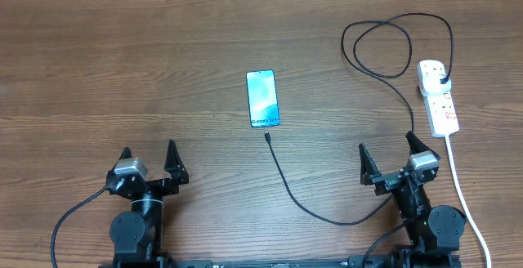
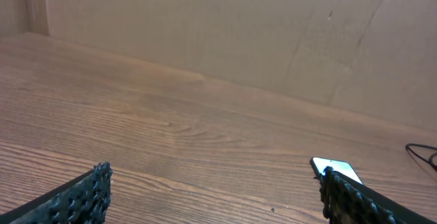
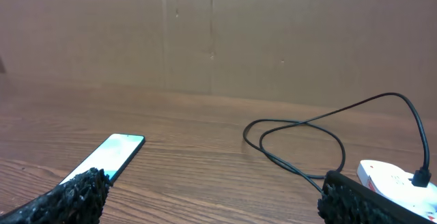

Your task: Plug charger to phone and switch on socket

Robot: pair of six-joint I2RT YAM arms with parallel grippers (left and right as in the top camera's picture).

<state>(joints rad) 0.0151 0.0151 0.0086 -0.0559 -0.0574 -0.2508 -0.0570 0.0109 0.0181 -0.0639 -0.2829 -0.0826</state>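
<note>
The phone (image 1: 262, 98) lies flat mid-table, its blue-teal screen up and the "Galaxy S24" text at its near end. It also shows in the left wrist view (image 2: 336, 169) and the right wrist view (image 3: 108, 156). The charger cable (image 1: 286, 182) runs from its small tip (image 1: 267, 136), lying just below the phone, round in loops to its black plug (image 1: 443, 80) seated in the white socket strip (image 1: 438, 96) at the right. My left gripper (image 1: 148, 163) is open and empty at the near left. My right gripper (image 1: 386, 155) is open and empty at the near right, below the socket.
The socket's thick white cord (image 1: 458, 186) runs down the right side past my right arm. A brown cardboard wall (image 3: 218, 33) stands along the table's far edge. The cable's loops (image 3: 300, 138) lie on the wood left of the socket (image 3: 396, 179).
</note>
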